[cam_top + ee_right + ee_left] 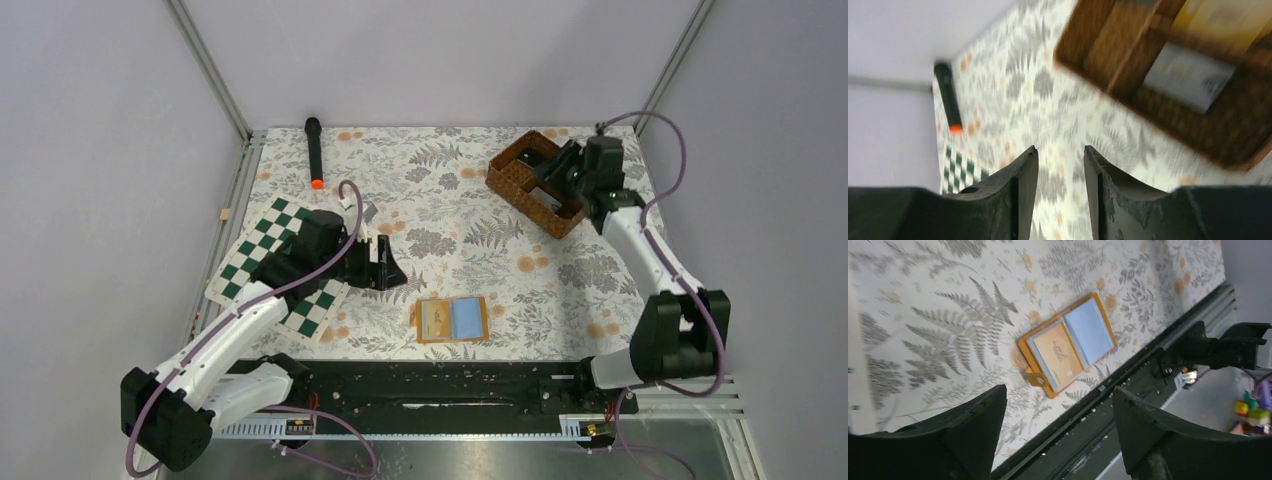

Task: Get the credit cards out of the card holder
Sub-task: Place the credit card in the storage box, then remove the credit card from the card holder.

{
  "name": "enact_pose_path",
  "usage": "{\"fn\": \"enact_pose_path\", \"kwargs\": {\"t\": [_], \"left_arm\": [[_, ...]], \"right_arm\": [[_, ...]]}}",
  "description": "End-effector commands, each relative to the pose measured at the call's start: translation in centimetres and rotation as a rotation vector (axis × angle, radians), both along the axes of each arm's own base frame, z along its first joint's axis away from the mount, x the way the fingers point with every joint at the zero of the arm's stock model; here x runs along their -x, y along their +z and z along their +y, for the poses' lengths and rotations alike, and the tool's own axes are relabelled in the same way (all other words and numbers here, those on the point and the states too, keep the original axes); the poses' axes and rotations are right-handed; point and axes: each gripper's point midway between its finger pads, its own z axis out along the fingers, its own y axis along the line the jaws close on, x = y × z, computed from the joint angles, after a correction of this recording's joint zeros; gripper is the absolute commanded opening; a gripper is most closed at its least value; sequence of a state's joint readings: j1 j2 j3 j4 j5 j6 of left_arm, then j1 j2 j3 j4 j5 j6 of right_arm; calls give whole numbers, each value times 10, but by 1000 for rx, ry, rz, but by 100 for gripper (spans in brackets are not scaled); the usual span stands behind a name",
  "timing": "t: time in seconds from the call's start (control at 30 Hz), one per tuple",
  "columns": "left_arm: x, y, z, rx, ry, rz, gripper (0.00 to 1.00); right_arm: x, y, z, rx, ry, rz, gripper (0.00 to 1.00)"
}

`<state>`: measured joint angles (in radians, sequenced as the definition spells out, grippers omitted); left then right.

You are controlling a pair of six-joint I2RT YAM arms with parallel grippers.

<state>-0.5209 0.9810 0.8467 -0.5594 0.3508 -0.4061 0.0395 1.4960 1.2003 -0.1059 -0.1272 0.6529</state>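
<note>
Seen from above, the left gripper [388,268] hangs over the floral bench [560,300], with the opened card holder [451,340] lying on it near the fingers, on the arm-base side. The holder has a beige card [434,319] and a blue card [467,317] in its halves. The left wrist camera shows the left fingers [973,425] spread wide and empty, the holder ahead between them. The right wrist camera, blurred, shows the right fingers [1020,185] partly parted and holding nothing, with the wicker basket [1098,55] just beyond them.
</note>
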Motion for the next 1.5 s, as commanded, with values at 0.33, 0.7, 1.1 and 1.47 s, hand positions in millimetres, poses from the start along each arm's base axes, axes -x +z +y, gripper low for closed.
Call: {"fn": "enact_pose_path", "kwargs": {"t": [0.33,0.7,1.1,1.47], "left_arm": [[48,-45,-92,279,-183,252,48],[35,-107,-80,135,-105,248,27],[33,-143,-65,29,-54,266,22],[40,-158,-64,22,-65,302,18]], "right_arm": [[208,-80,169,-268,565,115,36],[260,-123,214,-274,691,155,33],[265,-161,214,-201,694,229,38],[271,-185,227,-238,724,277,35]]}}
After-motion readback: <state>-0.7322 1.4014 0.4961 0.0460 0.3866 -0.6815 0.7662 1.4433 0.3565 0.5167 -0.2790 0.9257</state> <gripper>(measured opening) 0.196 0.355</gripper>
